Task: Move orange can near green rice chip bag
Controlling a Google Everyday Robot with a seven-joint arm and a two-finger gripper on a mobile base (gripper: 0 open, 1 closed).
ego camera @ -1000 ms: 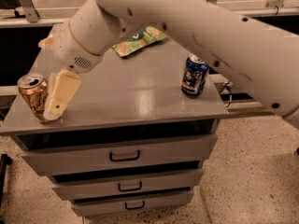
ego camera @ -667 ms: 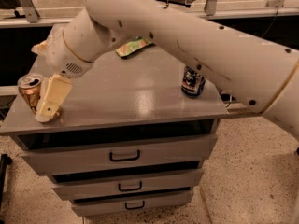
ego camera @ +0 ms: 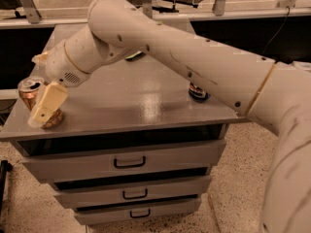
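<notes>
The orange can (ego camera: 26,95) stands upright at the front left corner of the grey cabinet top (ego camera: 136,106). My gripper (ego camera: 39,87) is open and straddles it: one cream finger (ego camera: 47,102) is in front of the can, the other shows behind it. The green rice chip bag (ego camera: 135,57) is at the back of the top. My arm hides all of it but a thin sliver.
A dark blue can (ego camera: 198,92) stands at the right side of the top, with only its base showing under my arm. The cabinet has three drawers (ego camera: 129,162) below. The can is close to the left and front edges.
My arm now reaches further across the top, covering most of the bag and the blue can. My gripper has moved in around the orange can.
</notes>
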